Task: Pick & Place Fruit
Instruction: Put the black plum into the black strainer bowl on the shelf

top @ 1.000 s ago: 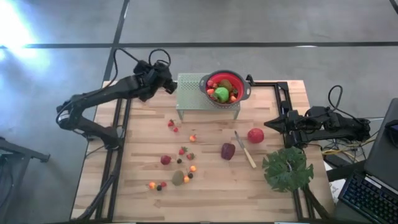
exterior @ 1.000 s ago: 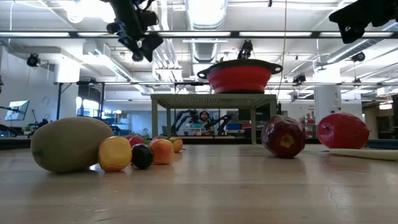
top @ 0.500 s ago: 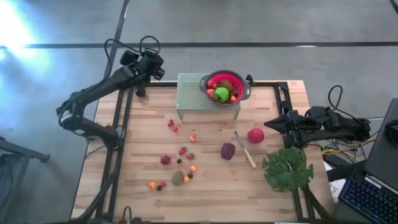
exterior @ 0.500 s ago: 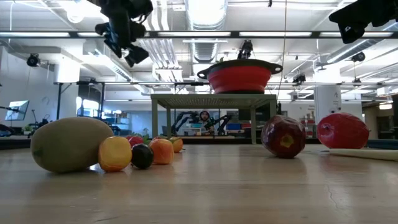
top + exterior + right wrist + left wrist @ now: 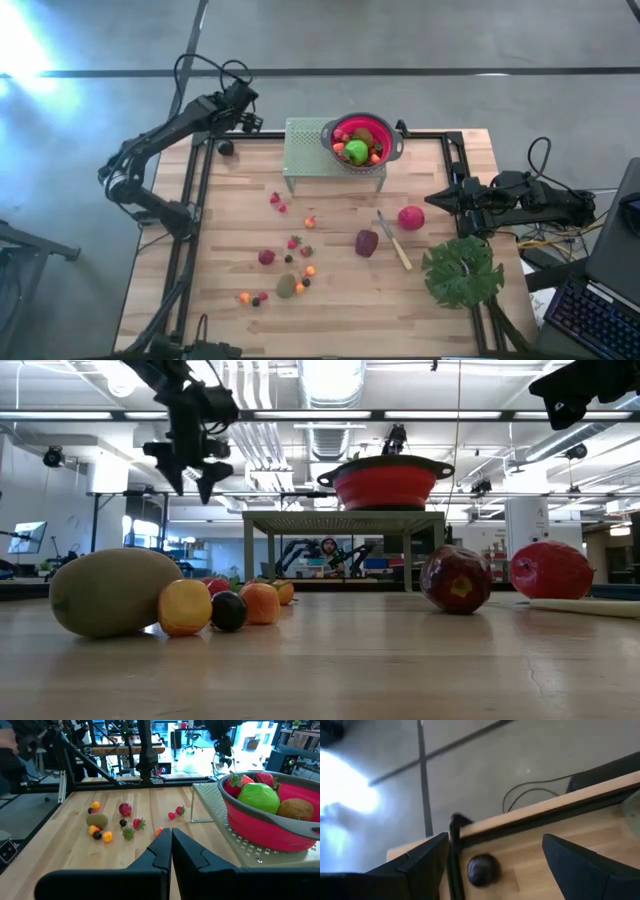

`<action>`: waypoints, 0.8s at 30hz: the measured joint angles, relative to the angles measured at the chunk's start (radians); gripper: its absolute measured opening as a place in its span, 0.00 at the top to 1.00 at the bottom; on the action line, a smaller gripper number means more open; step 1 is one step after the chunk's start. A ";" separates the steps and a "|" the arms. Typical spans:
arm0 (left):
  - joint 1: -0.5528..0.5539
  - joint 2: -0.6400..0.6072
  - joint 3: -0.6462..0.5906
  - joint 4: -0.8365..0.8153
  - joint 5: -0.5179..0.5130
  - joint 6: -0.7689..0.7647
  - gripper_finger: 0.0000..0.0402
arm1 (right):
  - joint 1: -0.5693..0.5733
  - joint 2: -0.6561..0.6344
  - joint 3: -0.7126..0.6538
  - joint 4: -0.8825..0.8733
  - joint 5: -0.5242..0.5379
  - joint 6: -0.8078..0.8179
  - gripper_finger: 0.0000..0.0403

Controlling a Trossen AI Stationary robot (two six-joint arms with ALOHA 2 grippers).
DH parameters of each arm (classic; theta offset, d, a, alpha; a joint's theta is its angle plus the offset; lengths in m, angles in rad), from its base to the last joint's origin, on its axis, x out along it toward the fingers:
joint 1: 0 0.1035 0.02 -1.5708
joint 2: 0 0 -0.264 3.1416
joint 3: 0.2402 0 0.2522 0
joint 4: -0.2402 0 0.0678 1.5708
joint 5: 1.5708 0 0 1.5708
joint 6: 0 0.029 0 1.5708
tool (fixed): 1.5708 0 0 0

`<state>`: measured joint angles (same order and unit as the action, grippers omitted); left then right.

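Loose fruit (image 5: 285, 262) lies scattered on the table's (image 5: 440, 320) near half; the red apple (image 5: 410, 217) sits right of centre. Right gripper (image 5: 436, 200) waits at the right edge, jaws pressed together. More fruit fills the red bowl (image 5: 361, 141) on the rack (image 5: 310, 160). Left gripper (image 5: 228, 140) hangs over the far left corner, jaws spread, above a dark berry (image 5: 482, 869).

bowl: round red colander (image 5: 362, 139) with dark rim
stand: pale green perforated metal (image 5: 305, 150)
apple: bright green (image 5: 356, 152)
desk: light wood planks (image 5: 440, 320)
leaf: flat dark green (image 5: 461, 272)

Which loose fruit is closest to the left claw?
The dark berry at the table's far left corner, alone right below the open left claw; the others lie mid-table.
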<state>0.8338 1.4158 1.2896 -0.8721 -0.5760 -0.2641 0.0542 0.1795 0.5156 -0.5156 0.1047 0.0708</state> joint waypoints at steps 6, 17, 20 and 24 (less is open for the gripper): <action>0.053 0.000 -0.001 -0.127 0.042 -0.119 0.19 | 0.000 0.000 0.000 0.000 0.000 0.000 0.98; 0.093 0.055 -0.001 -0.149 0.090 -0.182 0.19 | 0.000 0.000 0.000 0.000 0.000 0.000 0.98; 0.101 0.098 -0.001 -0.153 0.095 -0.188 0.19 | 0.000 0.000 0.000 0.000 0.000 0.000 0.98; 0.132 0.157 -0.002 -0.161 0.146 -0.193 0.19 | 0.000 0.000 0.000 0.000 0.000 0.000 0.98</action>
<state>0.9653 1.5726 1.2880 -1.0333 -0.4299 -0.4571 0.0542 0.1794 0.5158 -0.5156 0.1047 0.0708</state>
